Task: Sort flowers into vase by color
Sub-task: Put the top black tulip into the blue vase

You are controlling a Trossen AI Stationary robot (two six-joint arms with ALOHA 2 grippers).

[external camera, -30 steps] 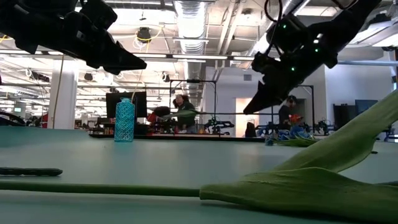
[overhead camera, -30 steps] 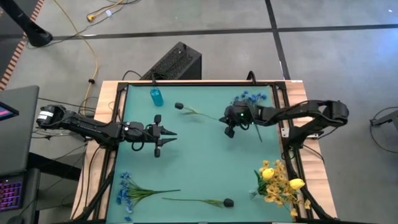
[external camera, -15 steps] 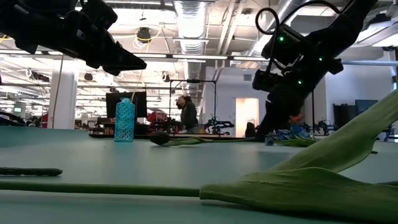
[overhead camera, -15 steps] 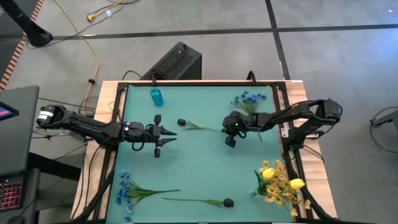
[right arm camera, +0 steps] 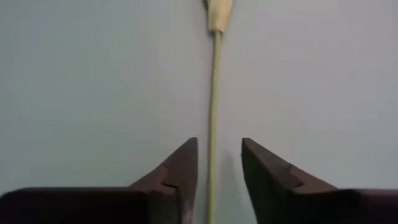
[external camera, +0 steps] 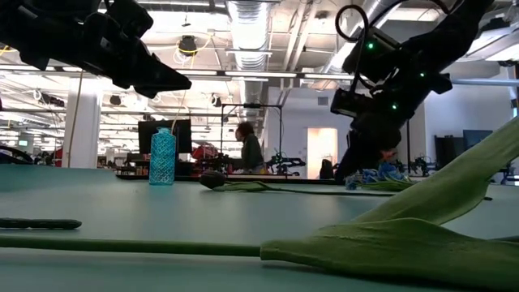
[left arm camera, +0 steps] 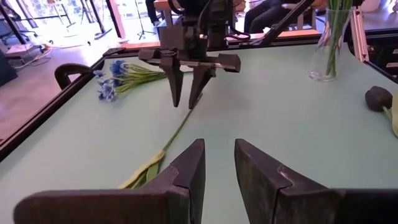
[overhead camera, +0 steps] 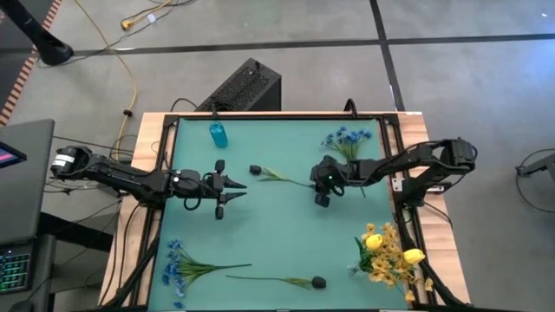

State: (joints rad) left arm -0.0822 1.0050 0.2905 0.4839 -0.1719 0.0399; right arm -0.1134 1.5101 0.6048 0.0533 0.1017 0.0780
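A dark-bud flower lies flat on the green table, its bud [overhead camera: 255,170] toward the left and its stem [overhead camera: 290,180] running right. My right gripper [overhead camera: 322,199] points down over the stem's right end, open; its fingers [right arm camera: 180,174] stand on either side of the stem [right arm camera: 213,112], which looks free between them. The left wrist view also shows this gripper [left arm camera: 186,99]. My left gripper [overhead camera: 241,185] hovers open and empty left of centre; its own view [left arm camera: 217,168] looks along the stem. A small blue vase [overhead camera: 218,134] stands upright at the far left.
Blue sprigs lie at the far right [overhead camera: 347,139] and near left [overhead camera: 178,264]. Another dark-bud flower [overhead camera: 318,282] lies at the near edge. Yellow blossoms and a bud [overhead camera: 386,256] stand at the near right, in a clear vase [left arm camera: 328,50]. A person walks in the room behind [external camera: 250,150].
My right gripper has gone down and a little toward the near edge, tipping from a slant to pointing down. The dark-bud flower, which it held above the table, has come down with it and now lies flat, its bud nearer than before.
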